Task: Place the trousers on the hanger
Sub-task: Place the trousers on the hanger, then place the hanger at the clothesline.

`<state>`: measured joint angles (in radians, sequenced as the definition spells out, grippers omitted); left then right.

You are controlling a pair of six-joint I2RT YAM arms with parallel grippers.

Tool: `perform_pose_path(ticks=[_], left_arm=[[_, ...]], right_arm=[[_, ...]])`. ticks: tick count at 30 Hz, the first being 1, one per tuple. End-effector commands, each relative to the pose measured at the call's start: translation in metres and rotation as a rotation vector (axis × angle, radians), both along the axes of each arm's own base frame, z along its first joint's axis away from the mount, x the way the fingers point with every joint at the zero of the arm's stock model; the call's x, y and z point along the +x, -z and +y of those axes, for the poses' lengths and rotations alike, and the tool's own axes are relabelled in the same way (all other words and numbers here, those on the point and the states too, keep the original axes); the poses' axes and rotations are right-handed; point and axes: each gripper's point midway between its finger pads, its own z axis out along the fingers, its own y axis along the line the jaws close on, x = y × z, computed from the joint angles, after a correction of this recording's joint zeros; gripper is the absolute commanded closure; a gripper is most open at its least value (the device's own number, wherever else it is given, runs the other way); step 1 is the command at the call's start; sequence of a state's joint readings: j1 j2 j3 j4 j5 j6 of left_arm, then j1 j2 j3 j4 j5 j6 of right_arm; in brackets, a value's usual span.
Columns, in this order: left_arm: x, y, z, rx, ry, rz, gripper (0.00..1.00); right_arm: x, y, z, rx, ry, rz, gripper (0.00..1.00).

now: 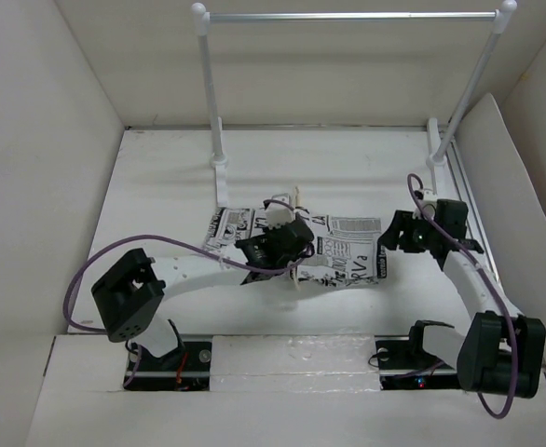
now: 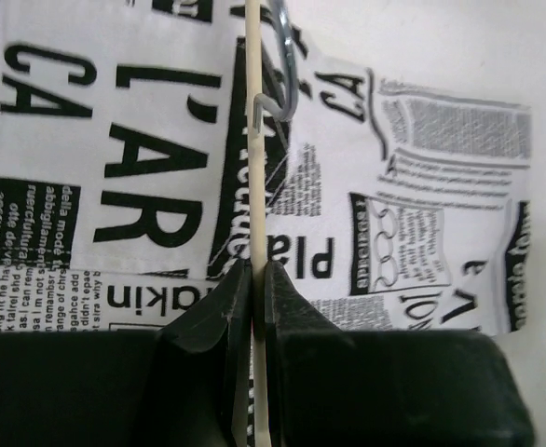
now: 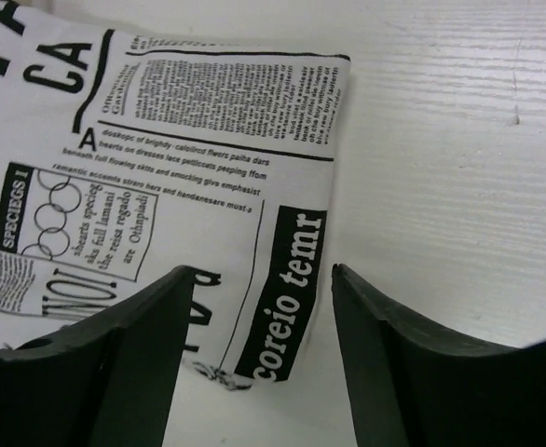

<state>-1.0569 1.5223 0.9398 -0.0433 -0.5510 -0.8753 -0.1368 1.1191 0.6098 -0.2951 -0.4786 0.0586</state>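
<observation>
Here, my left pincer (image 2: 257,270) stretched forward low, clamped on a slim bar of the hanger (image 2: 254,186), hanger lying across the newsprint trousers (image 2: 143,140) spread flat, my right pincer (image 3: 264,272) angled down, wide apart, trousers' corner between its jaws.

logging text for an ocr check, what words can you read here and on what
"coreio temr": white on a black block on the trousers.
"L'AR", "CA", "pla": large black print on the trousers, left wrist view.
Small column text on the trousers: too small to read surely.
hanger: no text.
</observation>
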Motion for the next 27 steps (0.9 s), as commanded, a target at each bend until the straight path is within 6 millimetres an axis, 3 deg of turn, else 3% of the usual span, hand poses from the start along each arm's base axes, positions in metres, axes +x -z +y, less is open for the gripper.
perform_pose_path(ticks=[1,2,3,4,5,6,7,8,9,11,14,17,19,22,25,27], left_arm=[[0.02,-0.109,-0.01,-0.113,-0.039,-0.183,1.0],[0.02,-0.121,-0.009,-0.106,-0.036,-0.195,1.0],[0.023,-0.152,-0.011,-0.133,-0.025,-0.24,1.0],[0.024,-0.167,-0.012,-0.148,-0.02,-0.262,1.0],[0.024,-0.181,-0.013,-0.168,-0.011,-0.281,1.0],[0.025,-0.208,-0.014,-0.204,-0.003,-0.316,1.0],[0.024,-0.218,-0.017,-0.218,0.01,-0.327,1.0],[0.024,-0.228,-0.018,-0.233,0.014,-0.338,1.0],[0.025,-0.244,-0.02,-0.263,0.015,-0.356,1.0],[0.025,-0.253,-0.022,-0.273,0.024,-0.37,1.0],[0.027,-0.251,-0.026,-0.281,0.022,-0.373,1.0],[0.027,-0.248,-0.028,-0.304,0.02,-0.364,1.0],[0.026,-0.246,-0.028,-0.312,0.024,-0.361,1.0],[0.026,-0.245,-0.027,-0.311,0.02,-0.363,1.0],[0.024,-0.247,-0.029,-0.324,0.032,-0.36,1.0],[0.019,-0.251,-0.031,-0.339,0.048,-0.36,1.0]], right_arm=[[0.001,-0.065,0.023,0.023,-0.132,-0.135,0.32],[-0.005,-0.089,0.033,0.044,-0.155,-0.192,0.31],[-0.009,-0.105,0.043,0.063,-0.182,-0.225,0.31],[-0.018,-0.124,0.067,0.095,-0.255,-0.266,0.31],[-0.026,-0.156,0.08,0.121,-0.292,-0.354,0.31],[-0.034,-0.171,0.094,0.185,-0.305,-0.364,0.3],[-0.038,-0.193,0.108,0.227,-0.338,-0.428,0.29],[-0.054,-0.211,0.134,0.314,-0.398,-0.43,0.3],[-0.064,-0.226,0.146,0.358,-0.433,-0.461,0.29],[-0.081,-0.255,0.176,0.444,-0.485,-0.509,0.26],[-0.079,-0.261,0.198,0.483,-0.469,-0.506,0.21],[-0.081,-0.245,0.226,0.506,-0.509,-0.454,0.21],[-0.083,-0.253,0.242,0.566,-0.534,-0.492,0.21],[-0.079,-0.253,0.25,0.546,-0.511,-0.506,0.2],[-0.069,-0.229,0.258,0.489,-0.508,-0.449,0.21],[-0.069,-0.222,0.264,0.498,-0.512,-0.433,0.28]])
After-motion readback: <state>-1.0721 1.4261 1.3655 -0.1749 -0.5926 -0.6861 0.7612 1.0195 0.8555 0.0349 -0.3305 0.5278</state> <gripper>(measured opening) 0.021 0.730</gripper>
